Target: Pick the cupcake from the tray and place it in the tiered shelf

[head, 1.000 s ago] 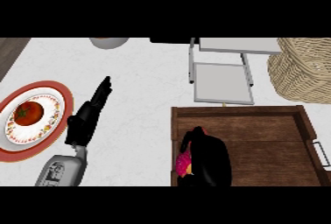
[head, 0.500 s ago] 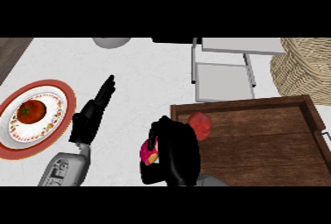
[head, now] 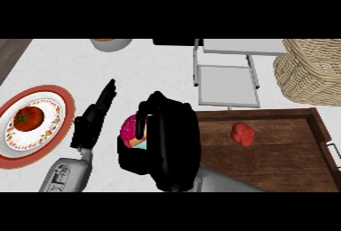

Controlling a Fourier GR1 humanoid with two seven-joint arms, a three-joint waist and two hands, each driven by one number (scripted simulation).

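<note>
Plate (head: 65, 107): red-rimmed, patterned band, on the white counter (head: 153, 67) at the view's 9 o'clock; its left side is cut by the edge.
Tomato (head: 28, 118): red with a green stem, in the middle of the plate.
Left hand (head: 86, 128): at 3 o'clock of the plate, over bare counter; fingers straight and together, pointing to about 1 o'clock, holding nothing.
Bowl (head: 110, 44): at 12 o'clock of the left hand, well apart, mostly cut by the top of the view.
Cupcake (head: 128, 128): pink top, a bit of pale wrapper showing below it; off the tray, just beside the tray's left wall at its 9 o'clock. Whether it touches the counter cannot be told.
Right hand (head: 170, 144): fingers and thumb curled round the cupcake, covering its right side; it reaches across the tray's left wall.
Shelf (head: 226, 85): grey, two flat tiers on grey posts, at 2 o'clock of the cupcake and 12 o'clock of the tray.
Tray (head: 279, 162): dark wood, walled, metal handle on its right end, at the view's 4 o'clock.
Red item (head: 243, 134): small and lumpy, lying inside the tray at 3 o'clock of the right hand.
Basket (head: 313, 72): pale wicker, at 3 o'clock of the shelf, cut by the right edge.
</note>
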